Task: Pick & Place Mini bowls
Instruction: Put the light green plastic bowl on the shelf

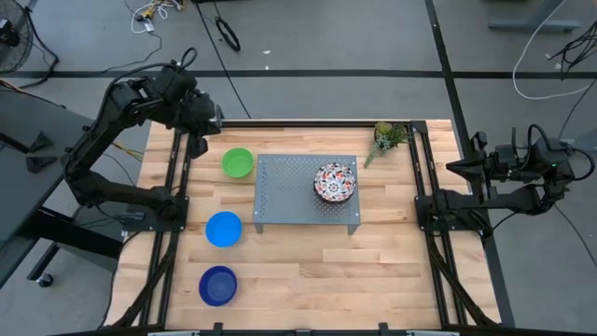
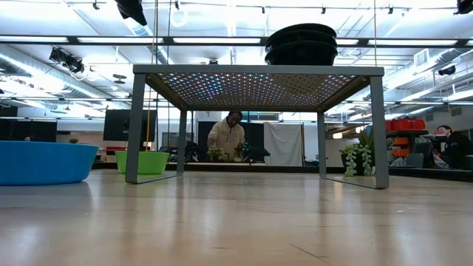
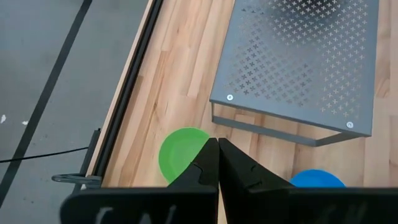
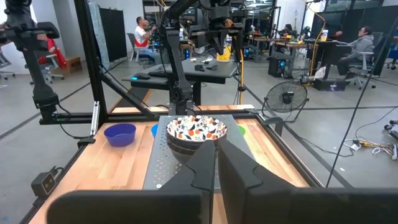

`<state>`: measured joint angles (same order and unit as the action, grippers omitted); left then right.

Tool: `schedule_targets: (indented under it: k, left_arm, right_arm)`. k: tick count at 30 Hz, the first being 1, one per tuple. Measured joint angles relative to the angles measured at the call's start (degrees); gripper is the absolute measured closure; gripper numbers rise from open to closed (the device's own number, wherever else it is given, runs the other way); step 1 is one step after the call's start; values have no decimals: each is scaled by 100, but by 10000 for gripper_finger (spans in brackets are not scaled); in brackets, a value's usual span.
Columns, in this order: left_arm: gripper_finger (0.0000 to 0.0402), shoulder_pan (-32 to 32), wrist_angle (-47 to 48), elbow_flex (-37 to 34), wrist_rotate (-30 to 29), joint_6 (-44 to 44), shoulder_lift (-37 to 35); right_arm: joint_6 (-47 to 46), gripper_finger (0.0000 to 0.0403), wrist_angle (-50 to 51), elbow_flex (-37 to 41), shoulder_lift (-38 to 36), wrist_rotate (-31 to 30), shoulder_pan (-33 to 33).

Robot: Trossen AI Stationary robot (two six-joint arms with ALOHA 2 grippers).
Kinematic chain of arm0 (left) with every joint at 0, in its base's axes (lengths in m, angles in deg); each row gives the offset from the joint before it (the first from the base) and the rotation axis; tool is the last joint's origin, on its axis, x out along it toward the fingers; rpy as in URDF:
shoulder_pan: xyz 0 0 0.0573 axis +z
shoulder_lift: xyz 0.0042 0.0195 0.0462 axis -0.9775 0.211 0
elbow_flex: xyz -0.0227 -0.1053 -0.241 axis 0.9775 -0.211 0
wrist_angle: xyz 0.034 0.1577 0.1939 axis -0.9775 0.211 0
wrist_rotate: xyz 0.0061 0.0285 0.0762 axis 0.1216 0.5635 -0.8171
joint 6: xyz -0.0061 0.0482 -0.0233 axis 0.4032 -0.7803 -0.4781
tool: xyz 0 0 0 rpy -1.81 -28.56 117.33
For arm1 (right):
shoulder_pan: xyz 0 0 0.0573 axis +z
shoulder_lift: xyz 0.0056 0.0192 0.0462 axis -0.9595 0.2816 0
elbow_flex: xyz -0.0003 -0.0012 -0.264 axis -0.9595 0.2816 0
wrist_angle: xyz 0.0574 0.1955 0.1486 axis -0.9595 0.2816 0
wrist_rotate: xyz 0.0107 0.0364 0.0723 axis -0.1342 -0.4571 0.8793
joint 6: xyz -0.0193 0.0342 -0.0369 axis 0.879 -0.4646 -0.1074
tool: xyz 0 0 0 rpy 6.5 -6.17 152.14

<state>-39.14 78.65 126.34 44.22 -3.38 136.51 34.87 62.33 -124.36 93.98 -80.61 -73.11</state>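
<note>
The left gripper (image 1: 199,145), closed and empty, is held up beside the small round green plastic bowl (image 1: 238,162). The right gripper (image 1: 453,166), nearly closed, is parked off the wooden bench (image 1: 308,271).

We see three plain bowls upright on the wooden table: a green bowl (image 1: 237,162) just beside the grey stand's (image 1: 280,210) far left corner, a light blue bowl (image 1: 223,229) near its left front leg, and a dark blue bowl (image 1: 217,286) nearer the front edge. The floral bowls (image 1: 335,181), white with red-and-blue pattern, sit stacked on the stand.
</note>
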Motion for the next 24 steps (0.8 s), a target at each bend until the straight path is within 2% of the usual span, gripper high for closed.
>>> schedule_targets:
  k: [8, 24]
  left_arm:
    - [401, -32, 53, -118, 13, 32, 25]
    - [399, 9, -336, -1592, 34, -115, 68]
  right_arm:
    - [0, 380, 0, -1, 0, 0, 0]
    - [0, 380, 0, -1, 0, 0, -1]
